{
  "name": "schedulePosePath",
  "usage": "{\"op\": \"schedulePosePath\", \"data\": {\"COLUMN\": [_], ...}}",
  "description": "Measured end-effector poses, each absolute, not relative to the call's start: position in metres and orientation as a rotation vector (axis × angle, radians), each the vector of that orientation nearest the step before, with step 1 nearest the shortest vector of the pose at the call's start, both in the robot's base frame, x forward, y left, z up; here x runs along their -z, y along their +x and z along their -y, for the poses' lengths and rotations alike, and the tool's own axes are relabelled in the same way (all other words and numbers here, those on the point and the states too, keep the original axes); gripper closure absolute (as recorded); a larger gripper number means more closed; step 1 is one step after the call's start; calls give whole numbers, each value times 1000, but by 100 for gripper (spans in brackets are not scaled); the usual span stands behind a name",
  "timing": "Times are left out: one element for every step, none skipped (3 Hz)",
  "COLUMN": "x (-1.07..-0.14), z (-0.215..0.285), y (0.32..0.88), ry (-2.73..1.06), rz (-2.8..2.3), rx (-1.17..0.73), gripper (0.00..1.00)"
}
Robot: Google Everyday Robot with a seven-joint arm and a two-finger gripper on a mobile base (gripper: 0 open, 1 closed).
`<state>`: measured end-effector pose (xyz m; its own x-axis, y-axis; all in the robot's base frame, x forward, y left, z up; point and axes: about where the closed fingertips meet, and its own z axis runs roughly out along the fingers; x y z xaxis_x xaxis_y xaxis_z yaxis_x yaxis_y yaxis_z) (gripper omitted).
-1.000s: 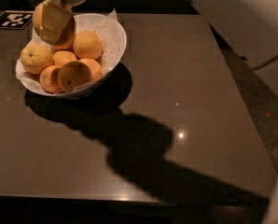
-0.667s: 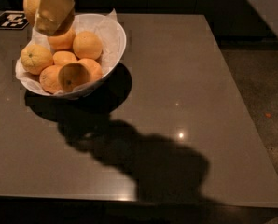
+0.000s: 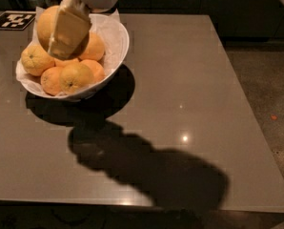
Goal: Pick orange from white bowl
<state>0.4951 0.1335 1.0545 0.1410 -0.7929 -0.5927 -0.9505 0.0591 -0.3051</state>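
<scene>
My pincer (image 3: 56, 41) hangs over the left back corner of the bench (image 3: 194, 75), clamped on the orange (image 3: 45, 24), which it holds just above the other fruit in the white bowl (image 3: 125, 43). The bench is dark, glossy grey-brown, with small glints of light and my broad shadow (image 3: 151, 171) across its front. A black-and-white marker (image 3: 12, 19) lies behind the bowl. A speckled floor (image 3: 263, 80) runs along the right.
</scene>
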Motion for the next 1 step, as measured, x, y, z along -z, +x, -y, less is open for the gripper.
{"op": "schedulePosePath", "data": {"x": [-1038], "z": [-121], "y": [485], "ry": [-1741], "rz": [-1718], "rx": [-331], "gripper": [100]}}
